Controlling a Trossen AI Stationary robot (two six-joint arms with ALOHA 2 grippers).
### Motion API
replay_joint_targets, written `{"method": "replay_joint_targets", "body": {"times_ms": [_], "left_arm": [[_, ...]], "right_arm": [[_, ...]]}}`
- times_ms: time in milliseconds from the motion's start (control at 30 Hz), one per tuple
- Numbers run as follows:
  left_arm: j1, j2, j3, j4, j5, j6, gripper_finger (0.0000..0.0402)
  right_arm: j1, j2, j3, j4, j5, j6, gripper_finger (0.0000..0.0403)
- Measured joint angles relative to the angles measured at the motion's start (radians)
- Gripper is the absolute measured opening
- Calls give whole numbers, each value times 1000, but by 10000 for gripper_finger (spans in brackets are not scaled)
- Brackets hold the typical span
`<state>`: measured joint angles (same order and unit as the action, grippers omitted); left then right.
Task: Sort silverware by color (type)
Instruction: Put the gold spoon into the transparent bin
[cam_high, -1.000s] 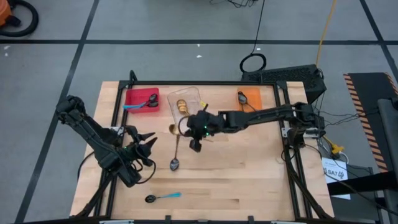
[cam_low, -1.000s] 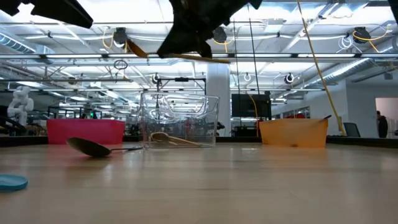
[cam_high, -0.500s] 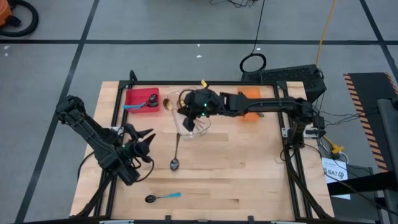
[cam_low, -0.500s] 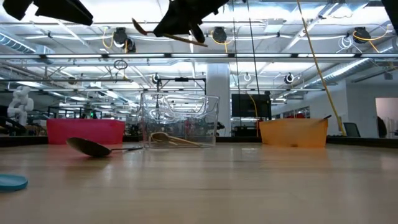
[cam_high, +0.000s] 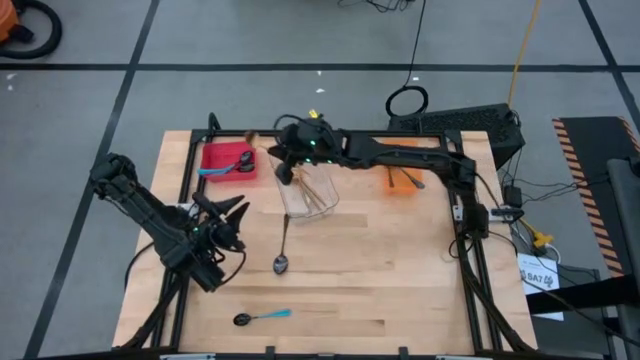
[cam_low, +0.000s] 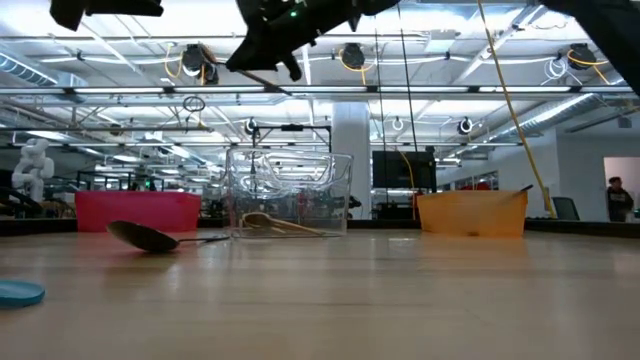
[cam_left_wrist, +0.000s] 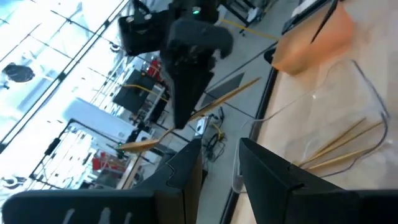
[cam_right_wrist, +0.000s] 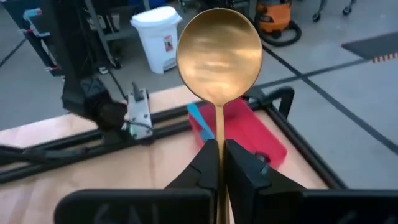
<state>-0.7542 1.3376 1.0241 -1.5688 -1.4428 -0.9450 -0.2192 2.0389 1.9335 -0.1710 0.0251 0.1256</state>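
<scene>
The gold spoon with the slim handle is up in the air, pinched by its stem in the right gripper, jaws closed tight on it, hovering over the clear plastic bin at the far middle of the table. That bin already holds a few gold spoons, so this one looks bound to join them.

Progress reads as well along. The red bin, far left, holds blue-handled spoons, and the orange bin, far right, has dark ones in it. Left to sort, by my count: one all-dark metal spoon lying in the middle of the table, bowl toward the near side, and a dark-bowled spoon with a light blue handle near the front edge. Two on the table plus the one in hand.

The left gripper waits over the left side, fingers parted and holding nothing.

The surface is a pale wooden tabletop in a black frame. Around it lies grey floor crossed by dark tape lines; beyond, an open workshop with bright ceiling lights and a person far off.
</scene>
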Motion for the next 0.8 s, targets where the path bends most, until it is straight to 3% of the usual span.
{"method": "replay_joint_targets", "body": {"times_ms": [167, 467, 800], "left_arm": [[32, 0, 0, -1, 2, 7, 115], [84, -36, 0, -3, 33, -3, 115], [93, -90, 0, -3, 36, -6, 115]], "right_arm": [[-29, 76, 153, -112, 10, -4, 7], [-59, 120, 200, -342, 235, 128, 7], [-42, 186, 200, -462, 224, 251, 7]]}}
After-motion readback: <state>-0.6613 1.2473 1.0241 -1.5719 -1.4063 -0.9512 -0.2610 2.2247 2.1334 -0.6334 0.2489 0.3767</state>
